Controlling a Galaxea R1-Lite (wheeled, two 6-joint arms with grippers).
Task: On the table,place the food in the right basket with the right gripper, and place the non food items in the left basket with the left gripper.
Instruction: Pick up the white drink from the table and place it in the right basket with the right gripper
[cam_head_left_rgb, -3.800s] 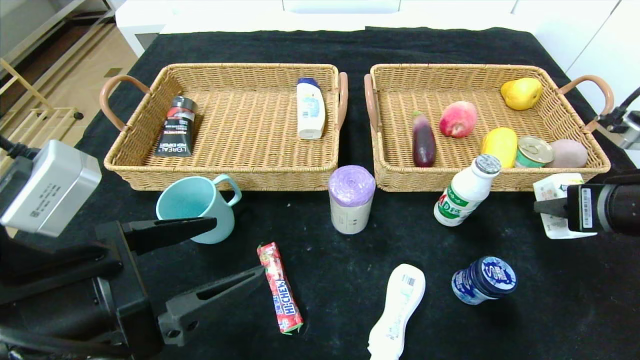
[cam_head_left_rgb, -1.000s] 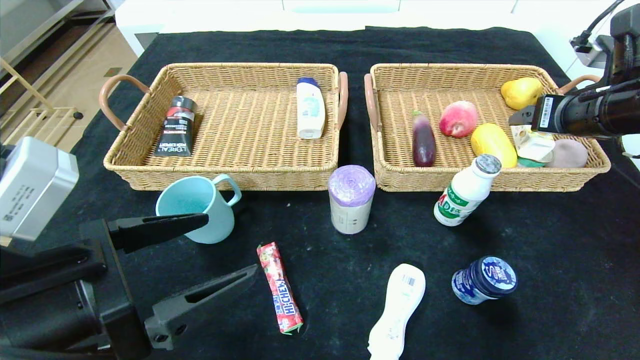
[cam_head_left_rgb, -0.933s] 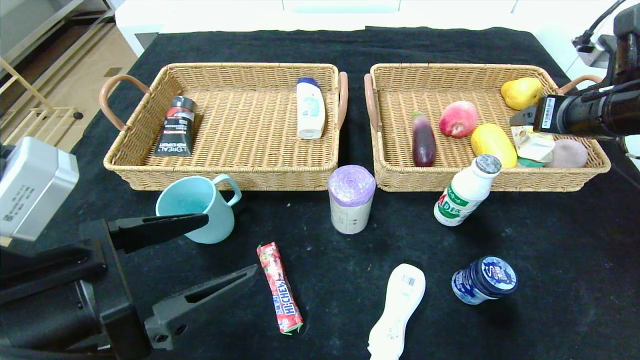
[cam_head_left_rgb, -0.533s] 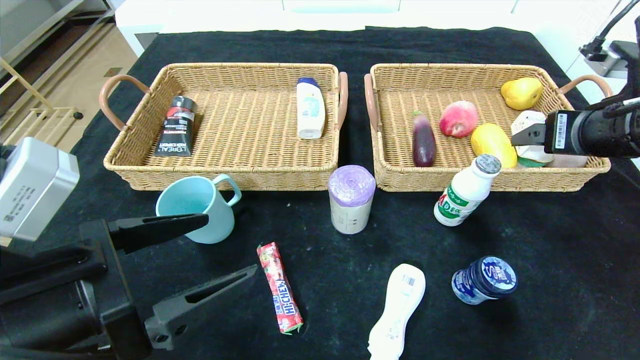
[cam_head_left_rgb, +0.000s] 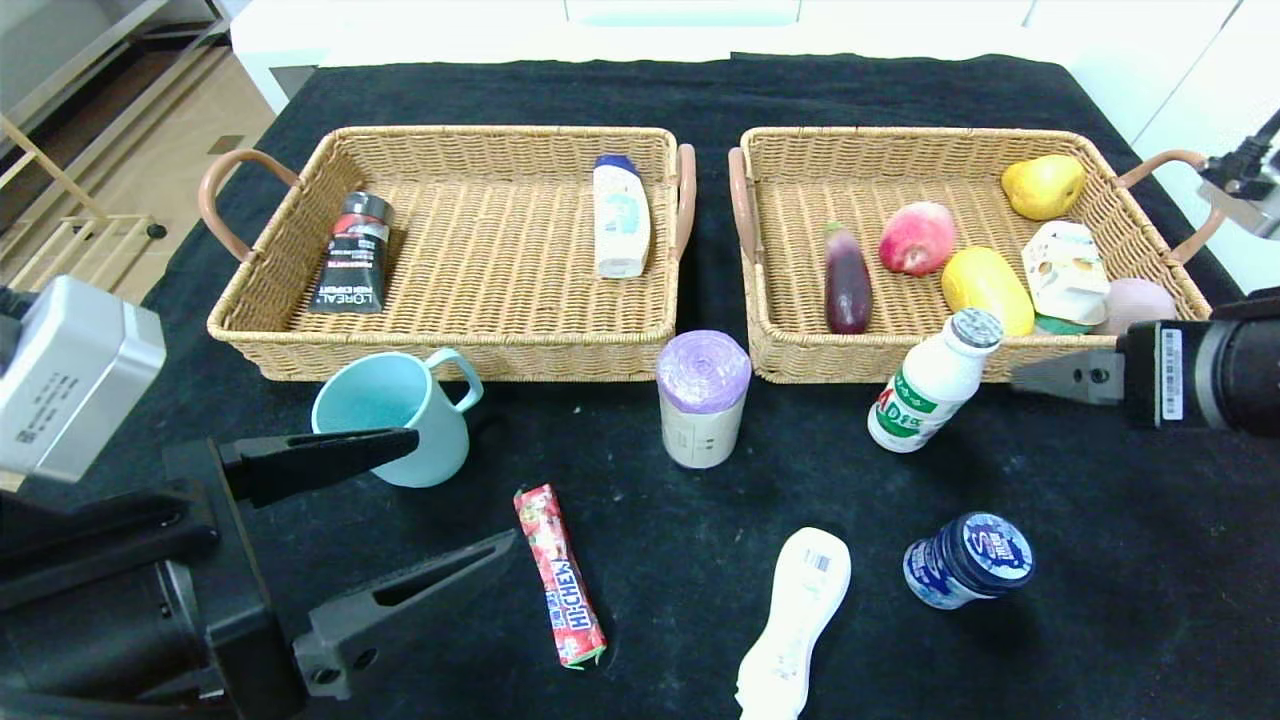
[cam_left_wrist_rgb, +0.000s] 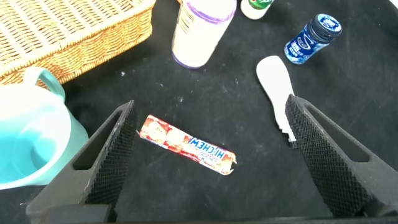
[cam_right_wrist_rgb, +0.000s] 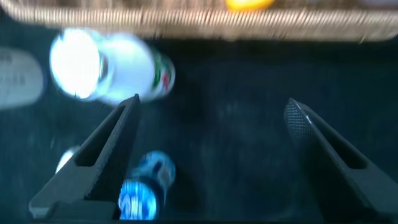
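The right hand (cam_head_left_rgb: 1050, 378) hangs wide open and empty at 3 o'clock, just outside the right basket (cam_head_left_rgb: 960, 372), beside the milk bottle (cam_head_left_rgb: 930, 385). The pale carton (cam_head_left_rgb: 1065, 270) lies inside that basket. The left hand (cam_head_left_rgb: 440, 500) (also open, empty) sits at 8 o'clock over the bench (cam_head_left_rgb: 1100, 560), astride the candy stick (cam_left_wrist_rgb: 186, 144).

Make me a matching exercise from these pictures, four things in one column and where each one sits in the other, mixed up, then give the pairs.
Things:
1. carton
2. mug
3. candy stick
4. shampoo bottle

Places:
A. on the table, below the open left gripper
B. lying in the left basket
C. in the right basket
D. standing on the table in front of the left basket

Pairs: 1-C, 2-D, 3-A, 4-B
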